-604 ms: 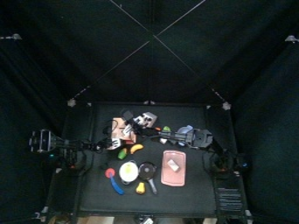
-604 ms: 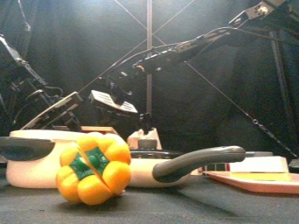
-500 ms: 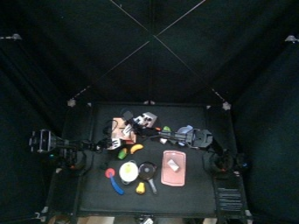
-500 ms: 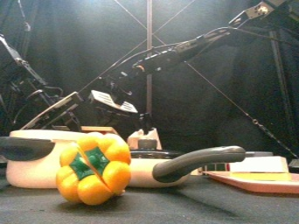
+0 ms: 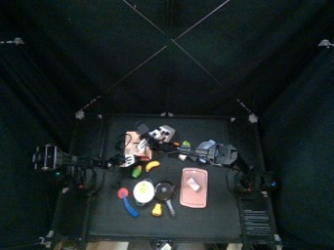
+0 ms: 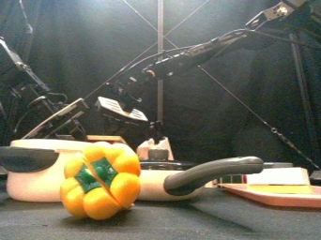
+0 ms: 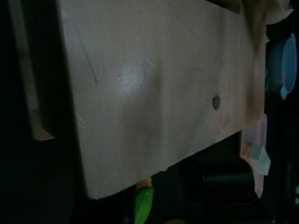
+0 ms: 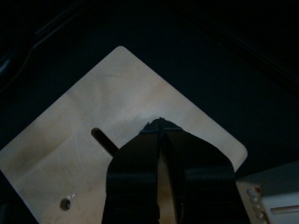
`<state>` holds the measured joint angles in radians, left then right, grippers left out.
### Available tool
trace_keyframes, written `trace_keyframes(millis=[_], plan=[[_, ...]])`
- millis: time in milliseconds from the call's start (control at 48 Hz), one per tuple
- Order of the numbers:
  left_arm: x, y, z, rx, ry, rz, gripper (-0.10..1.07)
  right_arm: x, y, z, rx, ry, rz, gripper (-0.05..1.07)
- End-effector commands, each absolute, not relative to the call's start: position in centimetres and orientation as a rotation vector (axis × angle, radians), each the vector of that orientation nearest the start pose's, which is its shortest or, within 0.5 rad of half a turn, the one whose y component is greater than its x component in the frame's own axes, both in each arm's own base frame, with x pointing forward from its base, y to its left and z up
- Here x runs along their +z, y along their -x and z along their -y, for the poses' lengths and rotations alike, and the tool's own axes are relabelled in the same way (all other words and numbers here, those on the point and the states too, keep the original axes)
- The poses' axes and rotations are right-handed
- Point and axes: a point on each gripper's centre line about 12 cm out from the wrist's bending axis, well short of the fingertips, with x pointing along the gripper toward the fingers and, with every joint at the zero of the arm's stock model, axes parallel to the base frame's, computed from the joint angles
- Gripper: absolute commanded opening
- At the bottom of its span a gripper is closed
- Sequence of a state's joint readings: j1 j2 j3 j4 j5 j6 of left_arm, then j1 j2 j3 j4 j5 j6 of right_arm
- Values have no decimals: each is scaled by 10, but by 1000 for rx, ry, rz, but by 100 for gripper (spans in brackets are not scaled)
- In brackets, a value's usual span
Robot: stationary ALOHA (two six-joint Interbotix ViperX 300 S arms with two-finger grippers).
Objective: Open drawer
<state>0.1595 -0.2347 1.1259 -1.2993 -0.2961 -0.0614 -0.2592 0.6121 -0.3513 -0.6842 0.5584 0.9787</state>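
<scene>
The drawer [image 5: 131, 146] is a small tan-orange wooden box at the table's back left. Its pale wood [image 7: 152, 87] fills the left wrist view from very close, and my left gripper's fingers do not show there. My left arm [image 5: 59, 158] comes in from the left towards the drawer. My right arm reaches across the middle, and my right gripper [image 5: 158, 132] hangs at the drawer's far side. In the right wrist view my right gripper [image 8: 158, 129] is shut, its tips against a pale wooden panel [image 8: 93, 157] with a short dark slot. Whether they pinch anything is hidden.
A white pan [image 6: 44, 173] with a black handle [image 6: 207, 173] and a yellow bell pepper [image 6: 100, 180] stand at the front. A pink board [image 5: 194, 186] lies at the front right. Small coloured toys [image 5: 131, 200] lie near the pan.
</scene>
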Motion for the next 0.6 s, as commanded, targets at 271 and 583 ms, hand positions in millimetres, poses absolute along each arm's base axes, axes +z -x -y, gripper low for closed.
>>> trace_keyframes(millis=[271, 583], plan=[[119, -252, -56, 845, 1212, -424, 63, 205, -563, 190, -716, -325, -590, 5], [120, -253, -46, 818, 1220, -440, 63, 206, -563, 190, -716, -325, -588, 5]])
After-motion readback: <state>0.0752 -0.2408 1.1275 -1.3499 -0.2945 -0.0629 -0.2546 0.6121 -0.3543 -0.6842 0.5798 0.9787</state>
